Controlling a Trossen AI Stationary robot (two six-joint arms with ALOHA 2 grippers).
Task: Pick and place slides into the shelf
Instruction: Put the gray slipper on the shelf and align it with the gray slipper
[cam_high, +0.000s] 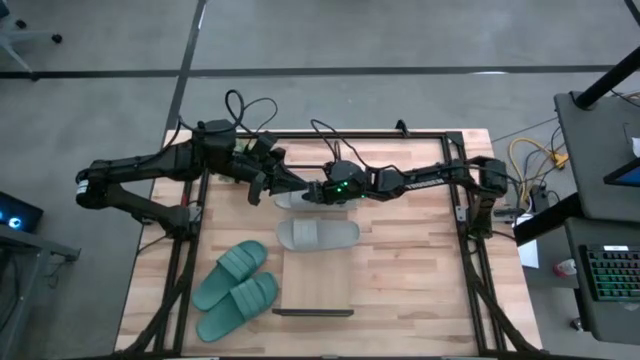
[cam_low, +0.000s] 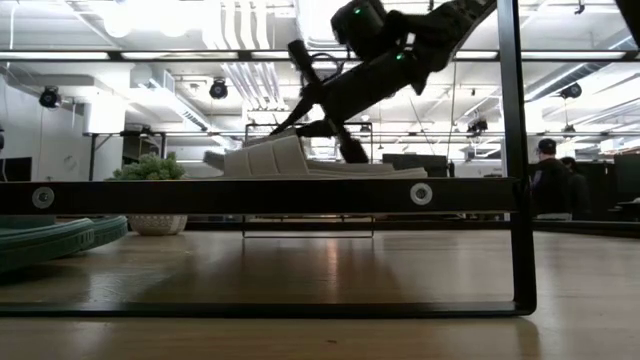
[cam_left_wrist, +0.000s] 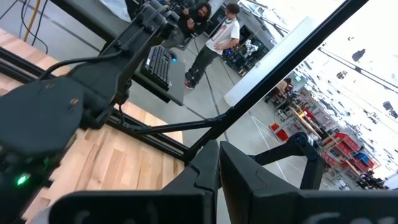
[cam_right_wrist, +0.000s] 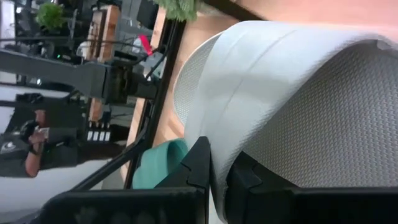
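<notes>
From where I stand, both arms reach in over the far half of the wooden worktop (cam_high: 420, 270) and end one above the other near the middle. The right pincer (cam_high: 318, 193) is closed on the wide strap of a light grey slide (cam_right_wrist: 292, 93); its wrist view shows the two dark fingers (cam_right_wrist: 198, 163) pinching the strap's edge, the ribbed footbed close behind. From overhead that slide (cam_high: 291, 201) peeks out from under the two pincers, over the far part of the shelf (cam_high: 313, 285). The second grey slide (cam_high: 316, 235) lies flat on the shelf's light plank, crosswise near its middle; in the low view it sits above the black end frame (cam_low: 270, 195).

The left pincer (cam_high: 262, 186) hovers well above the right one, over the same far slide, touching nothing that I can make out. Its fingers (cam_left_wrist: 205, 171) lie pressed together, with no gap and nothing between them.

The teal-green pair (cam_high: 236, 287) rests on the worktop to the left of the shelf, side by side and angled, touching along their long edges.

People stand in the room beyond the table (cam_left_wrist: 211, 37).
</notes>
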